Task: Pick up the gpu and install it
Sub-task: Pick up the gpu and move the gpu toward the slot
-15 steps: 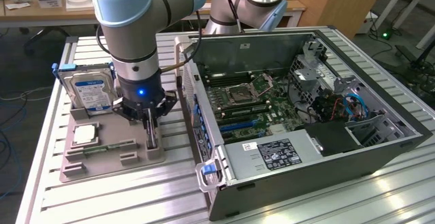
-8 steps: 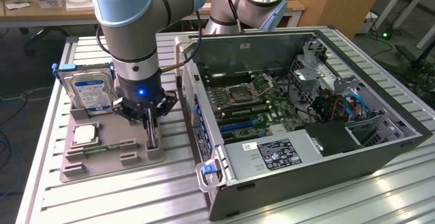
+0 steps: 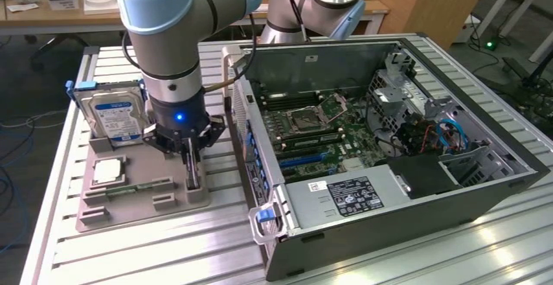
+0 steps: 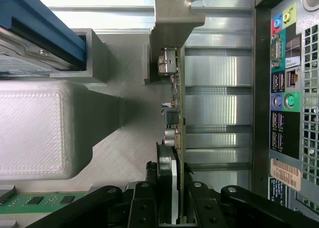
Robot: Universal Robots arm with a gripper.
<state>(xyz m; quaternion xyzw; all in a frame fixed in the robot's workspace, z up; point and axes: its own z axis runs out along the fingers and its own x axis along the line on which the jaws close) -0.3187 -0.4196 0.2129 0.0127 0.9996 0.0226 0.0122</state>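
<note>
A table of ribbed silver aluminium slats (image 3: 129,252) is recorded across the middle and lower part of the frame. Two items are borne directly on it. A grey moulded plastic holder tray (image 3: 138,165) is seated at left of centre. An open dark-grey metal computer tower case (image 3: 389,233) is laid on its side at centre and right. A strip of bare slats is seen between them.

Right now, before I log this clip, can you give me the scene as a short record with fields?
gripper: closed on the gpu, card edge-on in its grip
gpu: upright at the grey holder, not in the computer case
hard drive: standing in the holder
computer case: open, motherboard exposed
</note>
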